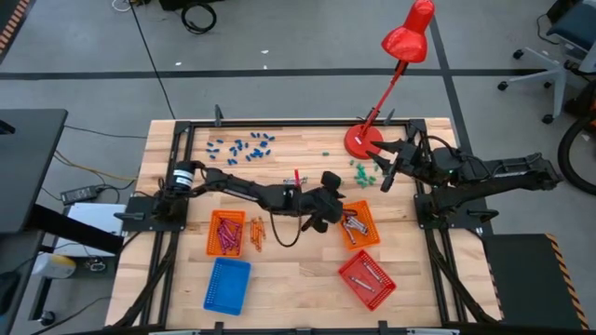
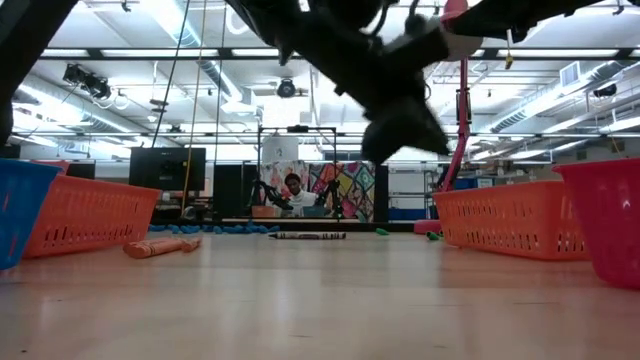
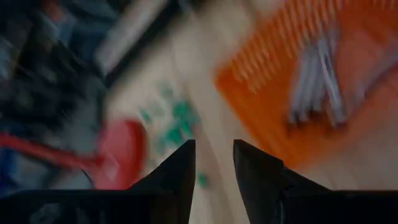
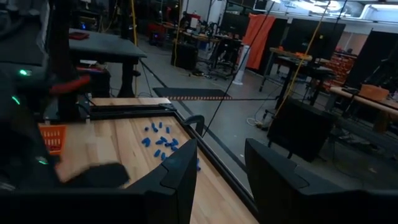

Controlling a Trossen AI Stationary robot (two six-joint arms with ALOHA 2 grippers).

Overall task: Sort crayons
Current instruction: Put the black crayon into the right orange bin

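Crayons (image 1: 354, 226) lie in orange basket (image 1: 365, 237) beneath released, empty left tool (image 1: 326, 219).

The left wrist view is smeared with motion: the grey crayons (image 3: 317, 81) in the orange basket (image 3: 261, 93) melt into streaks (uncountable). In the low view the blue basket (image 2: 18, 210) and red basket (image 2: 610, 215) are cut by the frame's sides. The small green bits (image 1: 358, 170) near the worktop's right rear corner stay too small to identify.

Bare table (image 1: 298, 288) lies between blue basket (image 1: 228, 285) and red basket (image 1: 367, 278).
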